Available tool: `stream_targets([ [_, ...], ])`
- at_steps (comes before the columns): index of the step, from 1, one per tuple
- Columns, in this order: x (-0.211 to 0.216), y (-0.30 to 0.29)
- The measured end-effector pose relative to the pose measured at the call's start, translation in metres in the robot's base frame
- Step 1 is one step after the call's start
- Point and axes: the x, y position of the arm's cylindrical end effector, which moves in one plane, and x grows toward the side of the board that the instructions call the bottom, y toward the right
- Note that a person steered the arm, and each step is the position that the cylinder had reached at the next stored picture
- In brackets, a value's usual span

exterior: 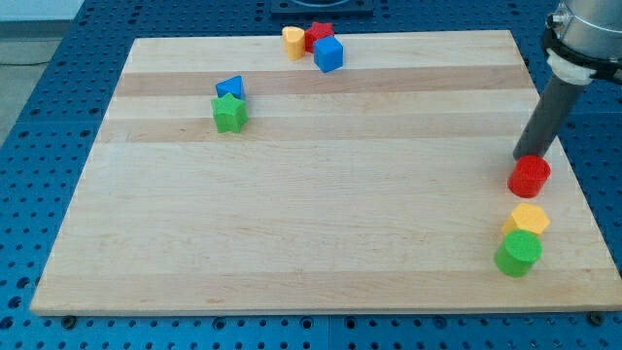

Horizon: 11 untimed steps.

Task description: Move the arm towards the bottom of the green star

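- My tip [521, 157] is the bottom end of a straight dark rod. It has nothing to open or shut, and it holds nothing.
- My tip sits on the pale wooden board [321, 233] near the view's right edge, just beside the upper left of a round red block [530, 176]. I cannot tell if it touches that block.
- The green star block [229, 113] is far away from my tip, in the upper left part of the board.
- A small blue triangle block [231, 87] sits right above the green star, touching it or almost touching it.
- At the view's top, three blocks sit close together: a yellow block with a rounded, heart-like shape [293, 42], a red star block [319, 36] and a blue cube [328, 53].
- Below the round red block sits a yellow block with flat sides [527, 219], and a round green block [519, 253] is pressed against it from below.
- The board lies on a blue table full of little holes [58, 87].
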Motion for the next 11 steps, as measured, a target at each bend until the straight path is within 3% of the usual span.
stream_targets([
  [3, 0.031, 0.0],
  [5, 0.024, -0.024],
  [6, 0.011, -0.097],
  [9, -0.005, -0.398],
  [10, -0.056, -0.44],
  [11, -0.096, -0.437],
])
